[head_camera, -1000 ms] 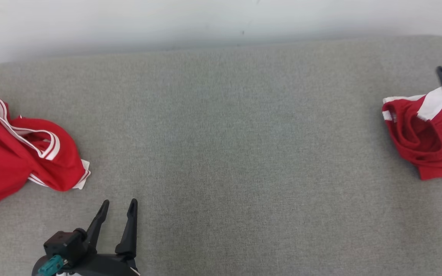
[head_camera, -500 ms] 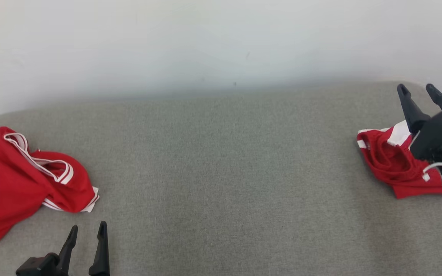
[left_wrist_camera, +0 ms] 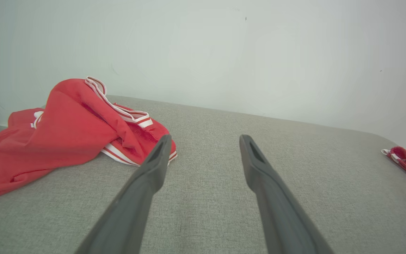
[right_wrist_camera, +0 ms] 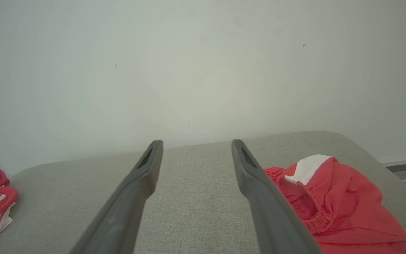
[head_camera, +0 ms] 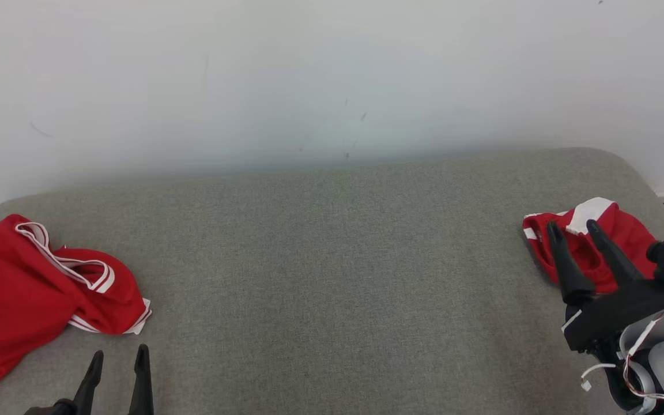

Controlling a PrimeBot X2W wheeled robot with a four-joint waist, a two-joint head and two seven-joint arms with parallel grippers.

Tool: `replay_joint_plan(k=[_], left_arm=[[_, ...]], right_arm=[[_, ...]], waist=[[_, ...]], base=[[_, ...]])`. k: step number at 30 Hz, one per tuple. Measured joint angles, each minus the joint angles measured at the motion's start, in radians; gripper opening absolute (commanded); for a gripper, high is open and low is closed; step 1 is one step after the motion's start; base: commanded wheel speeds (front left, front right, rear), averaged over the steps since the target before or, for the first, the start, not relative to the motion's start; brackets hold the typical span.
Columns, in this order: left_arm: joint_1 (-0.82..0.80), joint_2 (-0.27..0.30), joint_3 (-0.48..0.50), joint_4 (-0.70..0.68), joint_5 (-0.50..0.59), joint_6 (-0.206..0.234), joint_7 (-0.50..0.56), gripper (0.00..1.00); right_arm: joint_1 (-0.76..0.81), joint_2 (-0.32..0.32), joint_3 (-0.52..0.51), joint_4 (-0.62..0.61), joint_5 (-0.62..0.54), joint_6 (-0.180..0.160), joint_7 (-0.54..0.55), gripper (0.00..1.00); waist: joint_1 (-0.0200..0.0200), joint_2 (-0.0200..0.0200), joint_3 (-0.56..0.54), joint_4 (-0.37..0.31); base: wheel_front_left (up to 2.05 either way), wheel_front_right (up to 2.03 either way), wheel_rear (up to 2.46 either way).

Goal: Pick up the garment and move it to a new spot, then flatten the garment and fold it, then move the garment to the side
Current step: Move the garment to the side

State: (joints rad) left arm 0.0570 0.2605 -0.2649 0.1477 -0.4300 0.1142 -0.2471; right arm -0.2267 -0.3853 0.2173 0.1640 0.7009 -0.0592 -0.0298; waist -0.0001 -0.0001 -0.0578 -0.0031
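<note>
Garment red, crumpled, white-striped trim; left tool and right tool spread, empty.

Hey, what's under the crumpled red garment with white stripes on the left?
The red garment lies on the grey upholstered surface, which shows in front of it and beside it. Whatever may sit beneath its folds is covered and cannot be seen.

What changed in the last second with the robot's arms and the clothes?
The camera tilted up. The right gripper drew back toward the robot over the right garment, open and empty. The left gripper stayed open near the left garment; neither garment moved.
</note>
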Motion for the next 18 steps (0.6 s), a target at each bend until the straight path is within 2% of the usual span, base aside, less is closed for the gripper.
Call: replay_joint_plan(k=[8, 12, 18], left_arm=[[0.022, -0.002, 0.027, -0.032, 0.028, 0.006, 0.0, 1.0], [0.029, -0.002, 0.037, -0.041, 0.04, 0.009, 0.0, 1.0], [0.06, -0.001, 0.055, -0.052, 0.043, 0.009, 0.0, 1.0]], right_arm=[[0.105, 0.008, -0.004, -0.077, -0.058, -0.029, -0.094, 1.0], [0.164, 0.007, 0.012, -0.102, -0.123, -0.041, -0.124, 1.0], [0.218, 0.03, -0.009, -0.112, -0.131, -0.057, -0.156, 1.0]], waist=[[0.0001, 0.0, -0.007, 0.001], [0.0001, 0.0, -0.012, -0.001], [0.0001, 0.0001, -0.014, -0.006]], base=[[0.0, 0.0, 0.0], [0.0, 0.0, 0.0], [0.0, 0.0, 0.0]])
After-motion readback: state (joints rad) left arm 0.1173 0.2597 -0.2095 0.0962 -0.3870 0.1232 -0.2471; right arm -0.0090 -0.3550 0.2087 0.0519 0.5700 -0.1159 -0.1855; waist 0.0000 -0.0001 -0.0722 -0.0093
